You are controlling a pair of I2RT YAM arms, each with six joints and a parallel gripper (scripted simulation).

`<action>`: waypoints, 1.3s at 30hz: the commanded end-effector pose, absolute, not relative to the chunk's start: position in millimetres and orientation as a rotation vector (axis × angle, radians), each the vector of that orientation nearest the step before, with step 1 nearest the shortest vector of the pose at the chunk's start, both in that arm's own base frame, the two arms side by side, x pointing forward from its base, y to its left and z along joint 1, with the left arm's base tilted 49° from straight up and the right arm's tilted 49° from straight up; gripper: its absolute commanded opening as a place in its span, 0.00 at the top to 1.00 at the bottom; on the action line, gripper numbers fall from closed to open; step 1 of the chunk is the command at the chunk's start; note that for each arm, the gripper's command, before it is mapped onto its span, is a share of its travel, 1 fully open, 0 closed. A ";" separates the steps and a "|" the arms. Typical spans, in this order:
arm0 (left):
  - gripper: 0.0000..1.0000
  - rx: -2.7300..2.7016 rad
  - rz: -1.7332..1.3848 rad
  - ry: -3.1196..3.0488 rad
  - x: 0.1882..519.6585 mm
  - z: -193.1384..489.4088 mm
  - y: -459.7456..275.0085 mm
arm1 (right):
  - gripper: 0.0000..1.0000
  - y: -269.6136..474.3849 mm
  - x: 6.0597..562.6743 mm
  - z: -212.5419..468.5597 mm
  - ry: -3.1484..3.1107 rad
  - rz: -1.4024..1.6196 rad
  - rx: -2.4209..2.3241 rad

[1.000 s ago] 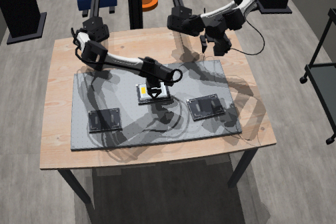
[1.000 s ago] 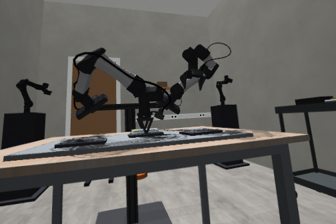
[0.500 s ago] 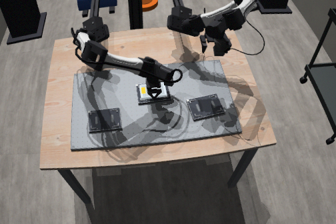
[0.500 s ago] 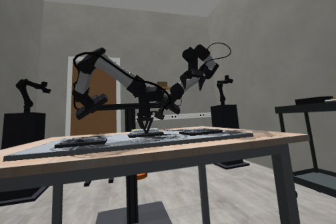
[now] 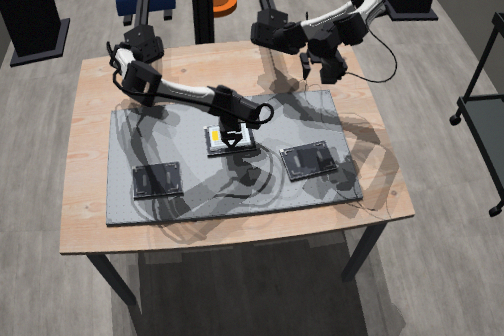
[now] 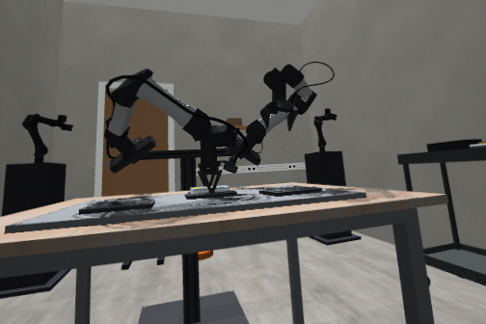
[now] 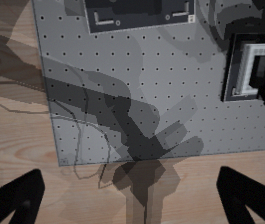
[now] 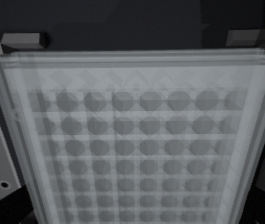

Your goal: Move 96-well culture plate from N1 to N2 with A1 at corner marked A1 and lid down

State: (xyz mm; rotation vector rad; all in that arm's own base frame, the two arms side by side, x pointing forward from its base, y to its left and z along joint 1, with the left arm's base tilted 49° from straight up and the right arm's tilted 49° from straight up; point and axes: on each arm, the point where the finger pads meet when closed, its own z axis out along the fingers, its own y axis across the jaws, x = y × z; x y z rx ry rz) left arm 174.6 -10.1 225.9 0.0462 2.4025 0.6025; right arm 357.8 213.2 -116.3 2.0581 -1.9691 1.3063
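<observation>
The clear-lidded 96-well plate (image 5: 215, 135) (image 6: 223, 190) (image 8: 138, 125) is at a middle nest (image 5: 230, 153) (image 6: 212, 195) (image 7: 233, 60); whether its base touches there is hidden. A yellow patch shows on its left in the top view. My right gripper (image 5: 231, 142) (image 6: 211, 189) is shut on the plate. The A1 corner cannot be read. Nest N1 (image 5: 157, 179) (image 6: 116, 205) is empty, on the left of the top view. Nest N2 (image 5: 309, 160) (image 6: 289, 190) (image 7: 138, 12) is empty, on its right. My left gripper (image 5: 316, 78) (image 7: 131, 176) is open and empty, high above the table's arm side.
The nests stand on a perforated grey board (image 5: 195, 202) (image 7: 113, 55) on the wooden table (image 5: 90, 232). The right arm reaches low across the board to the middle nest. The left arm is folded up beyond the board's rear edge. A dark cart (image 5: 480, 104) stands beside the table.
</observation>
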 end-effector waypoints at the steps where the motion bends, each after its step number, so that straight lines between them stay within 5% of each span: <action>1: 0.00 0.002 0.766 2.410 172.2 221.9 -10.2 | 1.00 218.4 359.1 -114.3 -1.974 1.314 2.071; 20: 0.00 0.002 0.766 2.410 172.2 221.9 -10.2 | 1.00 218.6 358.9 -114.6 -1.974 1.314 2.071; 21: 0.00 0.002 0.766 2.410 172.2 221.9 -10.2 | 0.00 218.6 358.9 -114.6 -1.974 1.314 2.071; 39: 0.00 0.002 0.766 2.410 172.2 221.9 -10.2 | 0.00 218.6 358.9 -114.6 -1.974 1.314 2.071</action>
